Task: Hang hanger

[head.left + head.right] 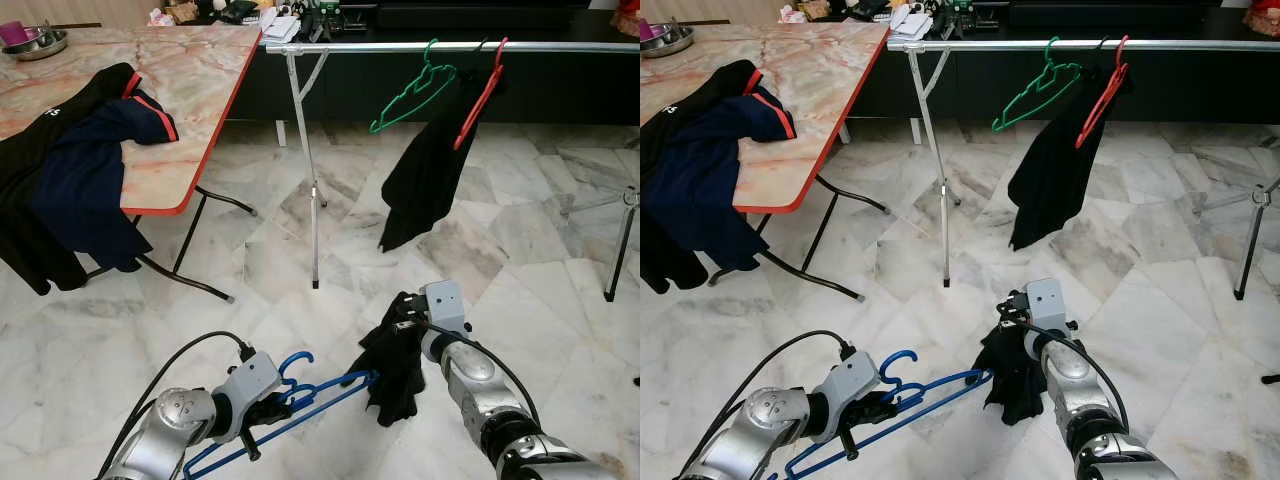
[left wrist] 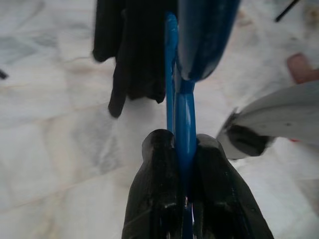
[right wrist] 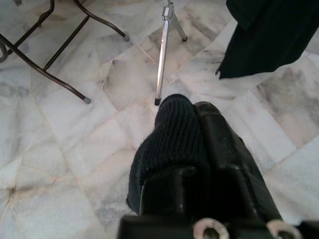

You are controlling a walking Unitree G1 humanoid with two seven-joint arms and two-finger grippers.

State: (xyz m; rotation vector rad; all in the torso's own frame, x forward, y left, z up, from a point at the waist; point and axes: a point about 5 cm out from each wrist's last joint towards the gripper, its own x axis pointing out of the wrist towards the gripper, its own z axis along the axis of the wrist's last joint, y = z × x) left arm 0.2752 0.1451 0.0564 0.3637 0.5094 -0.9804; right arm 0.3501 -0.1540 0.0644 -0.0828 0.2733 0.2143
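A blue hanger [image 1: 290, 405] lies level low in front of me, its hook [image 1: 292, 365] curling upward. My left gripper [image 1: 268, 410] is shut on it near the hook; the left wrist view has both black fingers [image 2: 159, 199] pinching the blue bar [image 2: 183, 114]. A small black garment [image 1: 395, 365] droops behind the hanger's far end. My right gripper [image 1: 405, 315] is shut on the top of that cloth, whose dark knit fabric [image 3: 172, 134] covers one finger. The silver clothes rail [image 1: 450, 46] runs across the back.
A green hanger [image 1: 415, 90] and a red hanger [image 1: 480, 95] with a black garment [image 1: 425, 175] hang on the rail. The rail's legs [image 1: 312, 200] stand on the marble floor. At left a folding table [image 1: 190, 110] holds dark clothes [image 1: 80, 170].
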